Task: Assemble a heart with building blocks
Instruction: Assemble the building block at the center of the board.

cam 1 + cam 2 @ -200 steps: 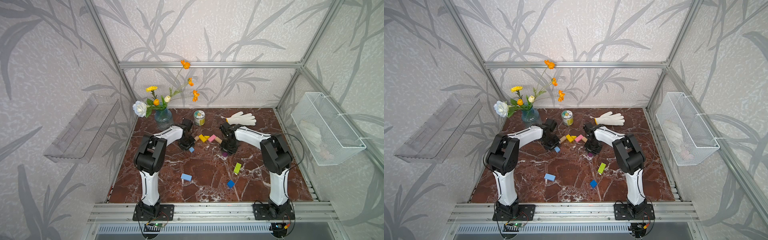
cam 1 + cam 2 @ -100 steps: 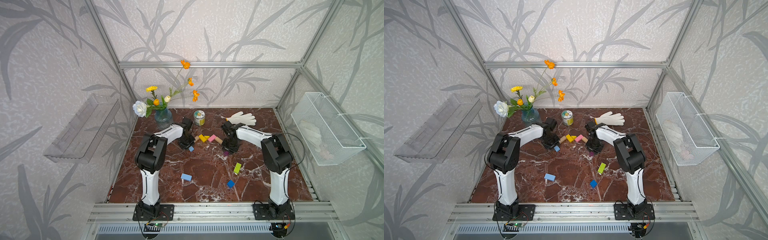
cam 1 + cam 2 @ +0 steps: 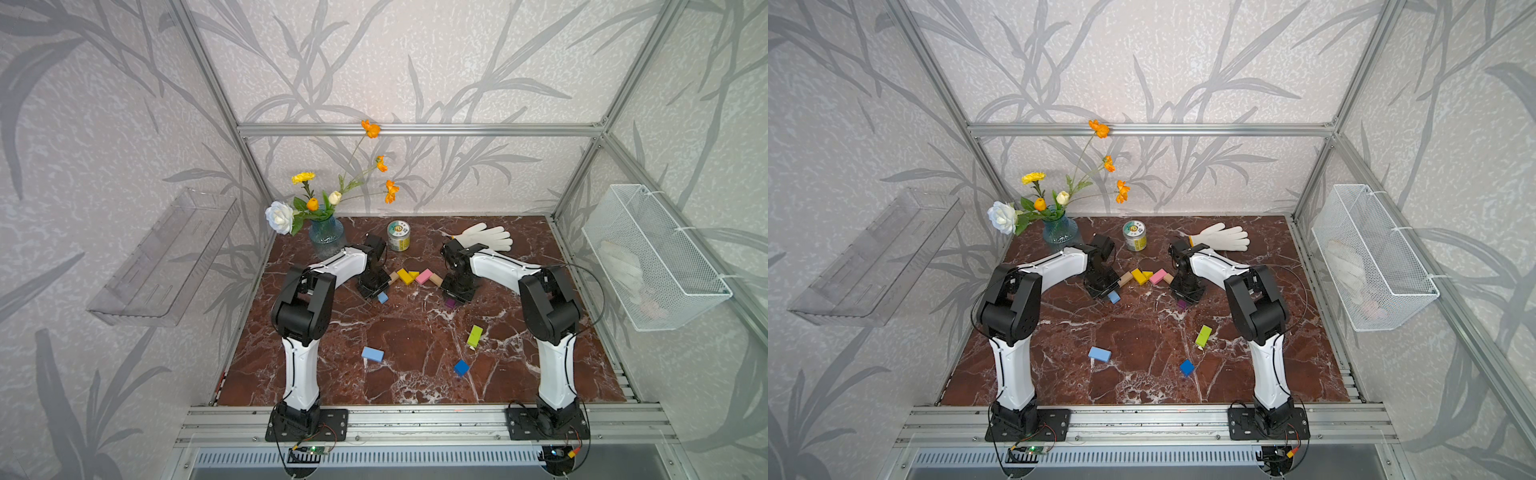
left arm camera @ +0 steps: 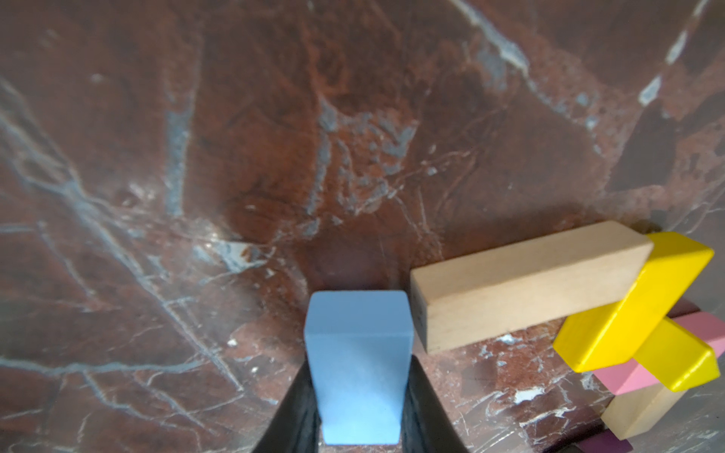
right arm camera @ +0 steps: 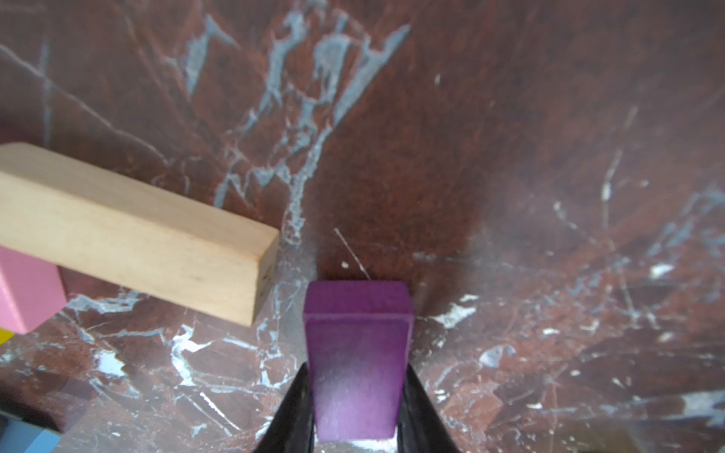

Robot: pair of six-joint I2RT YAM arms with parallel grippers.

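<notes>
Our left tool (image 4: 359, 408) is clenched on a light blue block (image 4: 357, 353), just beside the tan block (image 4: 525, 290) at one end of the started heart (image 3: 413, 276); our right tool (image 5: 357, 408) grasps the purple block (image 5: 359, 341) near the other tan block (image 5: 129, 231). These blocks look light, rigid and smooth (paint may slip), so we'd pinch the long flat sides, mid-length. Three loose blocks (image 3: 372, 354) wait on the counter (image 3: 415, 332)

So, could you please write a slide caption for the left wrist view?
Left fingers grip a light blue block beside a tan block on the marble tabletop.
</notes>
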